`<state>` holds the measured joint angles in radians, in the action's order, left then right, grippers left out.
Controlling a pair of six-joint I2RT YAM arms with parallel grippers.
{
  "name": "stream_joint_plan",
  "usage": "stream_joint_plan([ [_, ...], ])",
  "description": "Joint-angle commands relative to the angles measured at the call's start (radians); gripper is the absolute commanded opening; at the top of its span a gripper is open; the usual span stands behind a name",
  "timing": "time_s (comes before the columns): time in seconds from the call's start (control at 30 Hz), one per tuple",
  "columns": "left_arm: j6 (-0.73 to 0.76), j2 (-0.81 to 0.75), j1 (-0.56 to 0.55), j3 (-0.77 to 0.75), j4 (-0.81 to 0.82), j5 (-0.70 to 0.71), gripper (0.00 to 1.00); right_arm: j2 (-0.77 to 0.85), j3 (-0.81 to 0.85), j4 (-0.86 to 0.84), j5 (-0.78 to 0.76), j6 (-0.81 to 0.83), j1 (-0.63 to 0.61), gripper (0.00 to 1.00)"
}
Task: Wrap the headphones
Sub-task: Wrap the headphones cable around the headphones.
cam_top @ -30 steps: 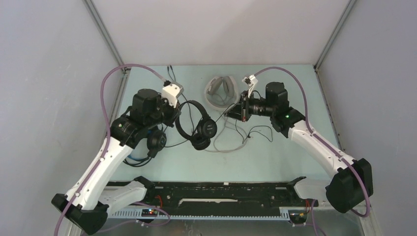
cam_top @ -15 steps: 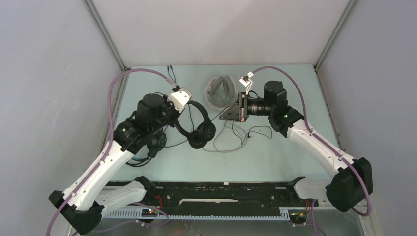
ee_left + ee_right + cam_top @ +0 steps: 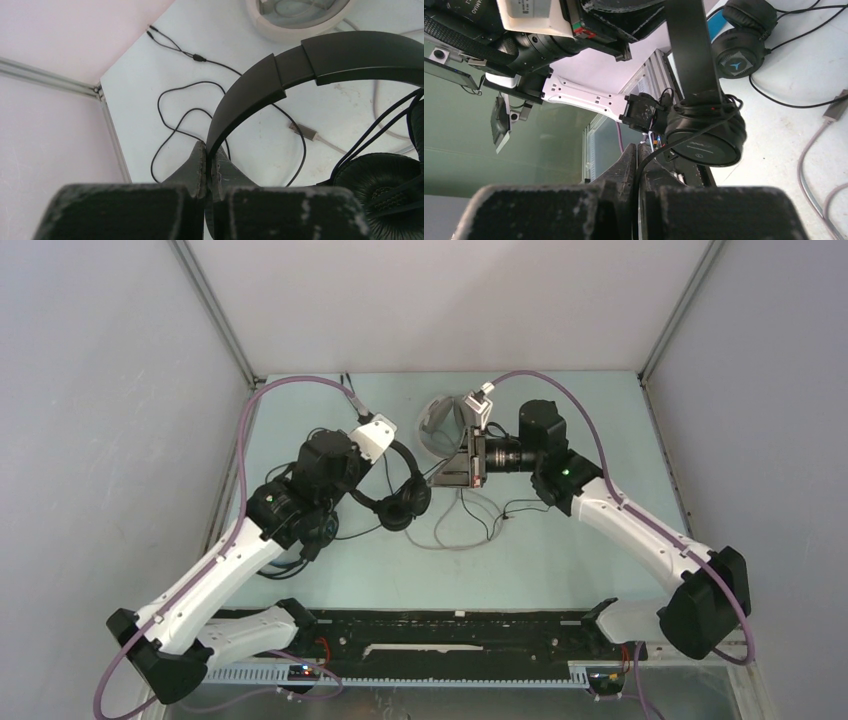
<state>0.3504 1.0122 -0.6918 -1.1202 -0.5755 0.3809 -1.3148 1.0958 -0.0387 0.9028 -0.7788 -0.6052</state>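
Note:
My left gripper (image 3: 210, 156) is shut on the headband of the small all-black headphones (image 3: 300, 65) and holds them above the table; in the top view the gripper (image 3: 373, 470) is just left of the ear cups (image 3: 402, 504). My right gripper (image 3: 638, 159) is shut on their thin black cable, which runs up to the ear cup (image 3: 706, 135); in the top view it (image 3: 438, 476) is just right of the cups. The white-grey headphones (image 3: 440, 425) lie at the back. The black headphones with the blue headband (image 3: 740, 49) lie on the table, mostly hidden under my left arm in the top view (image 3: 322, 528).
Loose black cable (image 3: 185, 115) and a grey cable with a plug (image 3: 306, 133) lie on the table. More cable loops (image 3: 480, 525) lie in front of the right gripper. Enclosure walls and a corner post (image 3: 100, 92) stand close at the left and back.
My left gripper has carried the all-black headphones slightly farther back. My right gripper has moved left toward them, still pinching the cable.

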Motion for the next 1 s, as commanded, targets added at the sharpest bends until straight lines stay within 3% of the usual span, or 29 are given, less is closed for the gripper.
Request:
stream_joint_plan([
  [0.0, -0.075, 0.008, -0.004, -0.058, -0.001, 0.068, 0.0, -0.025, 0.061, -0.111, -0.006, -0.052, -0.029, 0.06],
  [0.3, -0.175, 0.009, -0.005, -0.088, -0.027, 0.072, 0.0, -0.095, 0.134, -0.086, -0.053, -0.031, -0.075, 0.07],
  [0.7, -0.502, 0.108, -0.004, -0.22, -0.168, 0.084, 0.0, -0.147, 0.211, 0.027, -0.137, 0.051, -0.155, 0.07],
  [0.97, -0.668, 0.208, -0.005, -0.331, -0.28, 0.165, 0.0, -0.129, 0.223, 0.155, -0.285, 0.18, -0.212, 0.07],
])
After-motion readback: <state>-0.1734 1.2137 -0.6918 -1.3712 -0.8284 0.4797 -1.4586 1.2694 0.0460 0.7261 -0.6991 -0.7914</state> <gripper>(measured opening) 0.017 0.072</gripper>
